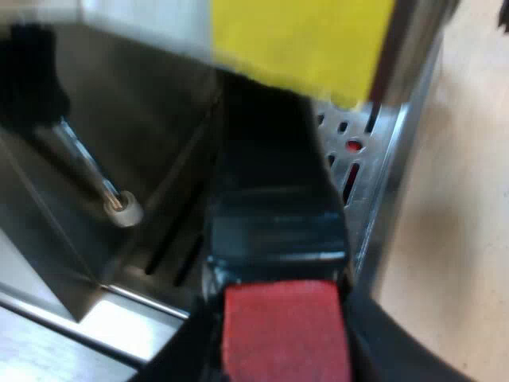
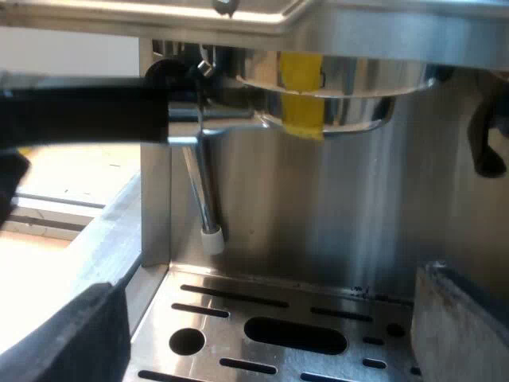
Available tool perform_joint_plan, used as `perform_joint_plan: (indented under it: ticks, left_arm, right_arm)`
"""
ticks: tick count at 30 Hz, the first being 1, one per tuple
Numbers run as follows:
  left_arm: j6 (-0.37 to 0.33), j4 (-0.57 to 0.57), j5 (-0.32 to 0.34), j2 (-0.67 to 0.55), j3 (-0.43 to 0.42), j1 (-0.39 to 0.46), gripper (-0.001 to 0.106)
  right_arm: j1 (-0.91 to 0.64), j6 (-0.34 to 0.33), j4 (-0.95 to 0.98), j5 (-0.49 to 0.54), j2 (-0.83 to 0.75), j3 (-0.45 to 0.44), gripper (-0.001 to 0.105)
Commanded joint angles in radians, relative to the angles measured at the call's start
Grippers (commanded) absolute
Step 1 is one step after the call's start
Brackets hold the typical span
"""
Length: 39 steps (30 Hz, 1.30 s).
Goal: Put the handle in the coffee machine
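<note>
My left gripper [image 1: 286,346] clamps the handle [image 1: 274,203] at the machine [image 2: 318,215]; right gripper [image 2: 270,328] spread, empty, over the drip tray [image 2: 231,296].

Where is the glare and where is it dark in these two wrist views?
Left wrist view: a bright reflection lies on the espresso machine's metal edge near the steam wand, and the handle reads dark beside the bright yellow tape. Right wrist view: glare streaks the drip tray and the machine's top rim.

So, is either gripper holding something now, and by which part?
The left gripper holds the dark handle, clamped at its red end. The right gripper is open and holds nothing.
</note>
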Motion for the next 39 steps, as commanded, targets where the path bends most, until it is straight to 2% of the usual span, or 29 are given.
perform_joint_plan:
  ticks: [1, 12, 16, 18, 21, 24, 28, 31, 34, 36, 39]
  left_arm:
    - [0.032, -0.011, 0.186, -0.054, -0.027, 0.003, 0.0]
    - [0.028, -0.004, 0.188, -0.061, -0.027, 0.003, 0.0]
    - [0.028, -0.004, 0.188, -0.061, -0.027, 0.003, 0.0]
    - [0.028, -0.004, 0.188, -0.061, -0.027, 0.003, 0.0]
    - [0.028, -0.004, 0.188, -0.061, -0.027, 0.003, 0.0]
    - [0.028, -0.004, 0.188, -0.061, -0.027, 0.003, 0.0]
    - [0.028, -0.004, 0.188, -0.061, -0.027, 0.003, 0.0]
    - [0.028, -0.004, 0.188, -0.061, -0.027, 0.003, 0.0]
    - [0.028, -0.004, 0.186, -0.061, -0.027, 0.003, 0.0]
    - [0.028, -0.004, 0.186, -0.061, -0.027, 0.003, 0.0]
    - [0.028, -0.004, 0.186, -0.061, -0.027, 0.003, 0.0]
  right_arm:
    - [-0.001, -0.012, -0.013, 0.012, 0.0, -0.002, 0.074]
    - [-0.001, -0.012, -0.013, 0.012, 0.0, -0.002, 0.073]
    - [-0.025, -0.012, 0.016, -0.014, 0.002, -0.002, 0.058]
    - [-0.06, -0.012, 0.046, -0.082, 0.002, 0.001, 0.046]
    - [-0.109, -0.012, 0.053, -0.18, 0.002, 0.003, 0.04]
    - [-0.149, -0.012, 0.053, -0.259, 0.005, 0.003, 0.04]
    - [-0.18, -0.012, 0.029, -0.265, 0.038, 0.003, 0.04]
    - [-0.19, -0.014, -0.064, -0.265, 0.09, 0.003, 0.04]
    - [-0.19, -0.063, -0.178, -0.24, 0.144, 0.003, 0.04]
    - [-0.19, -0.119, -0.288, -0.215, 0.193, 0.003, 0.045]
    - [-0.194, -0.128, -0.336, -0.215, 0.215, -0.004, 0.049]
